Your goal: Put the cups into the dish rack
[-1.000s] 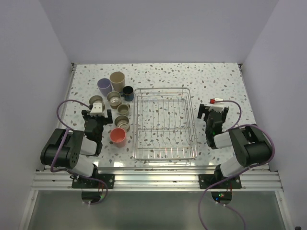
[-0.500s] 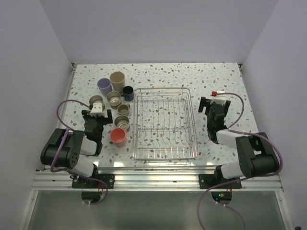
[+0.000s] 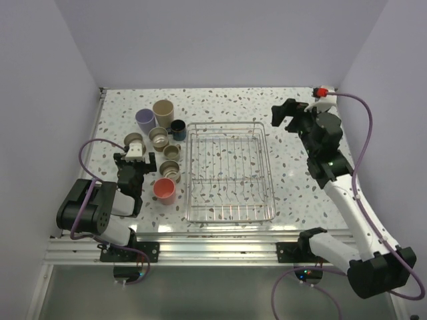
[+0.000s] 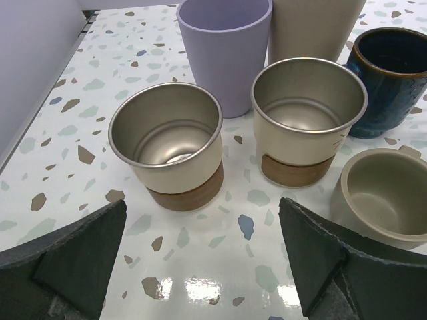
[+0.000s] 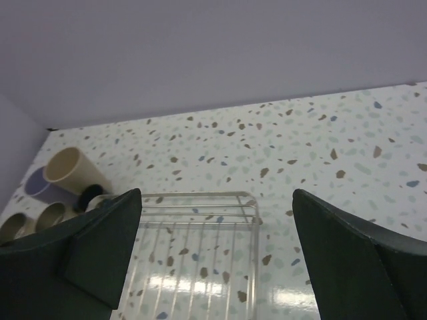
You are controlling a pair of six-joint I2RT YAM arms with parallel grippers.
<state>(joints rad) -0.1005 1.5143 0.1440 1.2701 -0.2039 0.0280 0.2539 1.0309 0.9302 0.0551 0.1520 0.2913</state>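
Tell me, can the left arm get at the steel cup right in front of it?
Probably yes. The left gripper is open, and only bare table lies between its fingers and that steel cup. The second steel cup beside it stands apart, leaving room.

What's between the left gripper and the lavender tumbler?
In the left wrist view, a short steel cup with a cream wall and brown base stands between the left gripper and the lavender tumbler.
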